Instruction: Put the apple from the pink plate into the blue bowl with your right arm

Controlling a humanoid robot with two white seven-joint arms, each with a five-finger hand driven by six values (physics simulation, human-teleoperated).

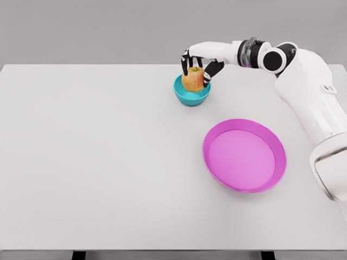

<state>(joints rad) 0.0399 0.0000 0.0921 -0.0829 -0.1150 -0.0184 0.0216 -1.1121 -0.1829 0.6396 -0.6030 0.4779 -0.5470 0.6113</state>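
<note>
A wide, flat, pale grey rectangular table (97, 162) fills most of the head view, with a plain grey wall behind it. The white, jointed right arm (309, 97) comes in from the right edge, rises along that side, bends at a dark-ringed joint and reaches leftward over the far part of the table. Nothing lies under or beside its reach except the two dishes.

The round pink plate (244, 155) with a raised, brighter magenta rim sits right of centre, nearer the camera than the arm's wrist, and holds nothing. It stands well apart from the small, round, teal-blue bowl (191, 93), which rests farther back, near the table's far edge.

The right hand (198, 64), white with black finger segments, hangs directly over the bowl, its fingers curled down and clamped on the yellow-orange apple (192, 80): dark fingers show at the fruit's upper left and along its right side. The apple sits within the bowl's rim, its lower part in plain view above the bowl's inside; whether it touches the bottom cannot be told.
</note>
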